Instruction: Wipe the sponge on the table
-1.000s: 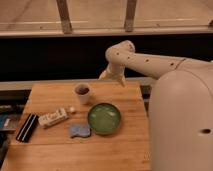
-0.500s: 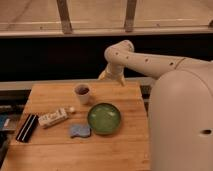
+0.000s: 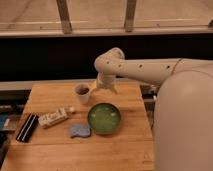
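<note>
My tool (image 3: 103, 86) hangs over the far part of the counter (image 3: 60, 156), just right of the cup (image 3: 82, 93) and beyond the bowl (image 3: 104, 118). It is wide open, and I see nothing held in it. My arm (image 3: 145, 70) reaches in from the right.

The cup is white and stands upright; its inside looks dark, though whether that is liquid or shadow I cannot tell. The bowl is green and round, sitting upright near the middle of the counter. Its inside shows a pale sheen, and I cannot make out any contents.

The sponge (image 3: 80, 131) lies flat on the counter just left of the bowl, at or almost at its rim, well apart from my tool. Further left lie a white bottle (image 3: 53, 117), slanted, and a black bar (image 3: 27, 127) near the left edge.
</note>
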`<control>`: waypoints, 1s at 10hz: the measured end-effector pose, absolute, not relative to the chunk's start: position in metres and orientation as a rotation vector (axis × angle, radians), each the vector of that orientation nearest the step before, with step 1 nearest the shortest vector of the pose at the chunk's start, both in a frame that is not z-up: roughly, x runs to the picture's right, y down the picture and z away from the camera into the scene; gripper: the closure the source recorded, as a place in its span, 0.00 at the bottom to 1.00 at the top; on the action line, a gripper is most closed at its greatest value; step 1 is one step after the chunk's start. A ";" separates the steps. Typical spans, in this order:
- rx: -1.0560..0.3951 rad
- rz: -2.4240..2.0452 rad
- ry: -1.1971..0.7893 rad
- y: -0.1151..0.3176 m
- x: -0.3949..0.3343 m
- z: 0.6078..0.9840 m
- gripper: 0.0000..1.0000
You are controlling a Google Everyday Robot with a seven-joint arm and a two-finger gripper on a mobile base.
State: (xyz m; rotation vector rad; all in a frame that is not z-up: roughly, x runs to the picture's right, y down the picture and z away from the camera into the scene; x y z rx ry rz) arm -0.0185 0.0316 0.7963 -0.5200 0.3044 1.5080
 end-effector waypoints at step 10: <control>-0.619 1.188 0.287 0.097 -0.091 0.764 0.20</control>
